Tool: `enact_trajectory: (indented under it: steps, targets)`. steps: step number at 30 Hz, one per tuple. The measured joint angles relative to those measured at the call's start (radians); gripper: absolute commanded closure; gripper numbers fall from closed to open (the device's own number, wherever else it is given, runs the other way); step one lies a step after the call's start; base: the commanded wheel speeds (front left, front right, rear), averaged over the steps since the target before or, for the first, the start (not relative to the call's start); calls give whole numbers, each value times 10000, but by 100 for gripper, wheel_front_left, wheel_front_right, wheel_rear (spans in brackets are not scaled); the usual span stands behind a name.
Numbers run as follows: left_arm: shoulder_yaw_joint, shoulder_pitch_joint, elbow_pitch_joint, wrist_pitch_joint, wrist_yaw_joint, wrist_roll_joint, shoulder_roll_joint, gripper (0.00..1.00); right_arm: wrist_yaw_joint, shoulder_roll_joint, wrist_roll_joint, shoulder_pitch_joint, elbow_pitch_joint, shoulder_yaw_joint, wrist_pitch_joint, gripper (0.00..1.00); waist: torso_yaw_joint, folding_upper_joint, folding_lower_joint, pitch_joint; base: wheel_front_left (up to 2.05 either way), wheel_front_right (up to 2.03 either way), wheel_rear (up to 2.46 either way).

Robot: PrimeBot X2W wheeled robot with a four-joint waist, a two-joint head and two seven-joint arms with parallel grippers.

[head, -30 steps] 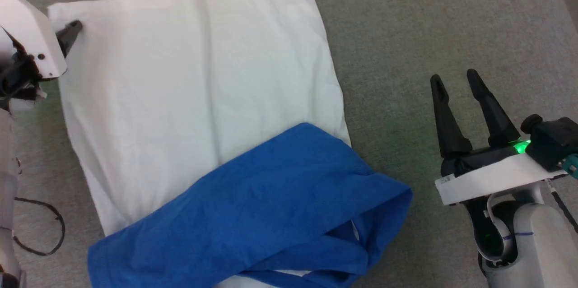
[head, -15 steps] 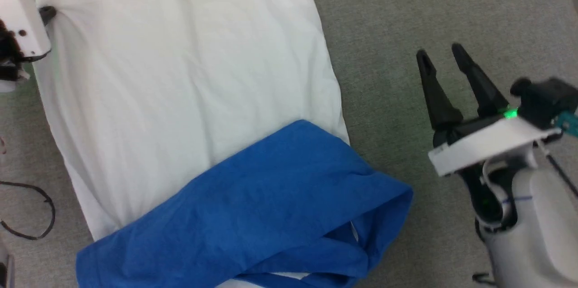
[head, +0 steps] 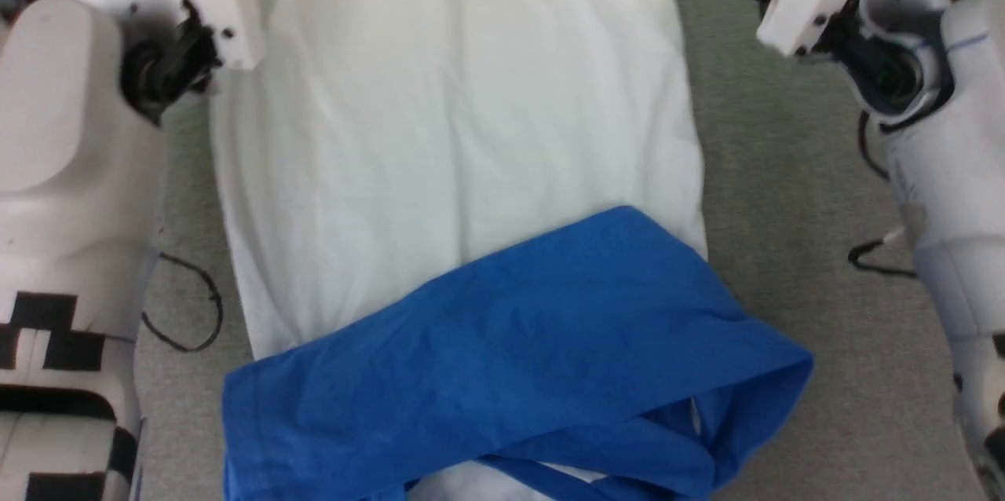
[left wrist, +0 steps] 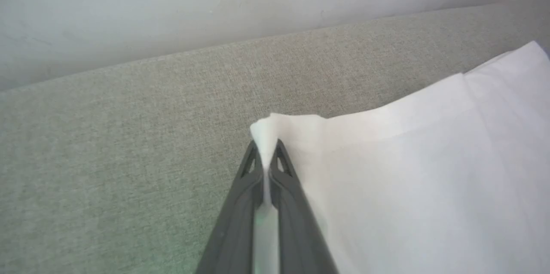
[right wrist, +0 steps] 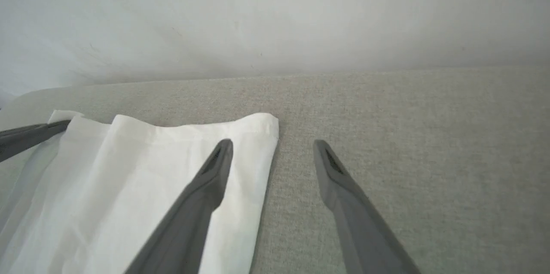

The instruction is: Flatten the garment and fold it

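The garment (head: 455,132) lies spread on a grey woven surface (head: 785,195), its white body running up the head view and its blue part (head: 510,344) bunched and folded over at the near end. The left gripper (left wrist: 266,148) is closed on the far left corner of the white hem, with a peak of cloth pinched between its tips. The right gripper (right wrist: 273,145) is open at the far right corner and holds nothing: one finger (right wrist: 206,188) is over the white cloth, the other over the bare grey surface just beside the hem edge. A white wall (right wrist: 275,20) rises behind. A black cable (head: 192,312) loops near the left arm.
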Motion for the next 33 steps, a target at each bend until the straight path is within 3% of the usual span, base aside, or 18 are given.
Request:
enact_trajectory:
  steps: [6,14,17,18,22,29,33]
  targets:
    - [-420,-630,163,-865,-12,-98,-738,100,0,-128,27,-1663,2382,430,1250,0,836,0,-1,231,0,0,0]
    - [-1011,-989,416,-1421,-15,-462,-907,100,8,46,-378,-3254,4916,593,2550,0,1514,0,-4,664,0,0,0]
    - [-1279,-990,514,-1565,-15,-715,-932,100,4,52,-614,-3808,5622,650,3198,85,1651,0,-5,717,0,0,0]
    - [-1354,-990,558,-1609,-15,-784,-924,100,0,59,-627,-3906,5754,652,3354,100,1670,0,-5,707,0,0,0]
    - [-1582,-991,732,-1827,-15,-1032,-803,100,2,150,-692,-3917,5937,711,3325,100,1671,0,-4,568,0,0,0]
    - [-1747,-1031,918,-2842,-15,-1358,-389,100,2,12,-980,-3178,5425,675,-510,100,1583,0,-2,42,0,0,0]
    - [-1802,-1025,951,-3515,-15,-1471,-117,100,2,-119,-913,-3082,4972,648,-1852,100,1513,0,-3,-482,0,0,0]
